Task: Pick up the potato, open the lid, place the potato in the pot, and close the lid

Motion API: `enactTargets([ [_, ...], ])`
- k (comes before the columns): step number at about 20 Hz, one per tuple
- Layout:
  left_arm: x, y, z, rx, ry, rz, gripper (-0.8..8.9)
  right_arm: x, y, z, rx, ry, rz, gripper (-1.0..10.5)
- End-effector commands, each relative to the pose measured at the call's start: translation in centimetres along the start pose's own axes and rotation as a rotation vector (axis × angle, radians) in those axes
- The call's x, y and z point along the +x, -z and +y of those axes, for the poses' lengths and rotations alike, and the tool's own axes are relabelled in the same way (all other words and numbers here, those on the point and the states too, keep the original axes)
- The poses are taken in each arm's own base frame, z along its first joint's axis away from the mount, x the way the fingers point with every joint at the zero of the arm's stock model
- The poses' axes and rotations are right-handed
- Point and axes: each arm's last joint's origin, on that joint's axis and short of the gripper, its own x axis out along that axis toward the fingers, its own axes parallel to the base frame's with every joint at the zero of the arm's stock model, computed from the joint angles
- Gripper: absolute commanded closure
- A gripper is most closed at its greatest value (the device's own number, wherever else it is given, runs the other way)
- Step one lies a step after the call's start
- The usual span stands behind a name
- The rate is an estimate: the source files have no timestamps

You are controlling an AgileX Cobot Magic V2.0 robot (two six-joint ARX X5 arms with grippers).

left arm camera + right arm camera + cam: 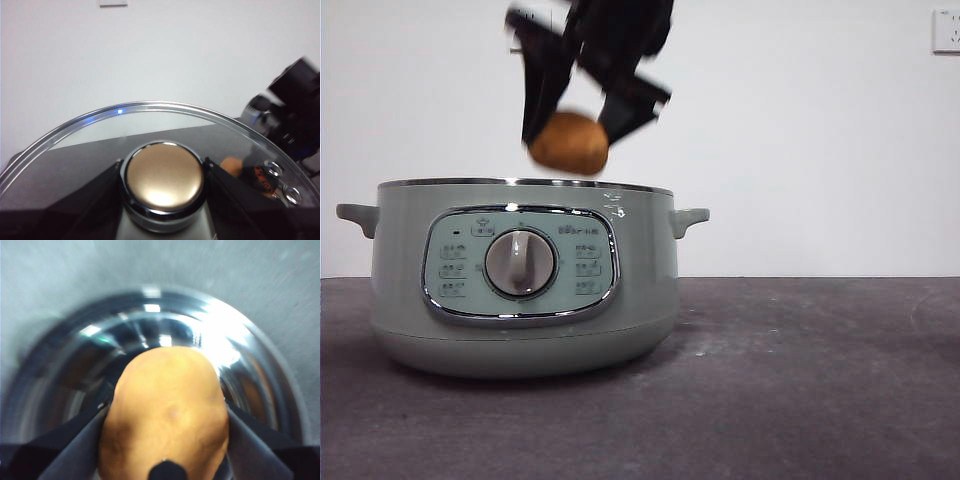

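The orange-brown potato [569, 142] hangs just above the open rim of the sage-green pot [525, 275], with my right gripper [575, 135] shut on it from above. In the right wrist view the potato [166, 412] fills the space between the jaws, with the pot's shiny inside [150, 340] below it. My left gripper [164, 182] is shut on the lid's knob [164, 177], holding the glass lid [100, 150] off the pot. The lid is out of the front view. The right arm [292, 107] shows beyond the lid's rim.
The pot stands at the left on the dark grey table [800, 380], its control panel and grey dial [520, 262] facing the camera. A white wall with a socket [946, 30] lies behind.
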Motion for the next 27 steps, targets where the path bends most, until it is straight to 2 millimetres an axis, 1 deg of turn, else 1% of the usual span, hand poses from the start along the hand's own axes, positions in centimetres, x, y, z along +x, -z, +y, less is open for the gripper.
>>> enactTargets([
  [1,-0.5,-0.7,0.1,-0.010,0.000,-0.067,8.21,2.8,0.7,0.2,-0.058,0.015,0.056,9.6],
  [4,-0.5,-0.7,0.1,-0.010,-0.001,-0.067,8.21,5.1,1.4,0.3,-0.070,0.008,0.097,9.6],
  [7,-0.5,-0.7,0.1,-0.010,0.000,-0.066,8.21,6.8,2.1,0.4,-0.082,0.002,0.133,9.6],
  [12,-0.5,-0.7,0.1,-0.010,0.000,-0.065,8.21,8.6,2.8,0.5,-0.110,0.008,0.173,9.6],
  [15,-0.5,-0.7,0.1,-0.009,0.001,-0.064,8.21,8.7,2.9,0.7,-0.113,-0.001,0.175,9.4],
  [16,-0.5,-0.7,0.1,-0.009,0.001,-0.064,8.21,8.7,2.9,0.7,-0.114,-0.002,0.177,9.2],
  [19,-0.4,-0.5,0.1,-0.005,0.001,-0.049,8.21,8.7,3.1,0.8,-0.111,-0.001,0.197,5.7],
  [21,-0.4,-0.3,0.1,0.000,0.000,-0.030,8.21,8.7,3.1,0.9,-0.095,0.000,0.197,4.1],
  [22,-0.4,-0.3,0.1,0.002,0.000,-0.025,8.21,8.7,3.1,0.9,-0.092,-0.001,0.197,3.8],
  [24,-0.4,-0.2,0.1,0.003,0.000,-0.021,8.21,8.5,3.0,1.1,-0.077,-0.001,0.193,3.8],
  [25,-0.4,-0.2,0.1,0.003,0.000,-0.021,8.21,7.8,2.7,1.1,-0.061,0.003,0.177,3.8],
  [26,-0.4,-0.3,0.1,0.002,0.000,-0.022,8.21,6.6,2.1,1.2,-0.063,0.004,0.151,3.8],
  [27,-0.4,-0.3,0.1,0.002,0.000,-0.022,8.21,4.9,1.6,1.4,-0.065,0.007,0.127,3.8],
])
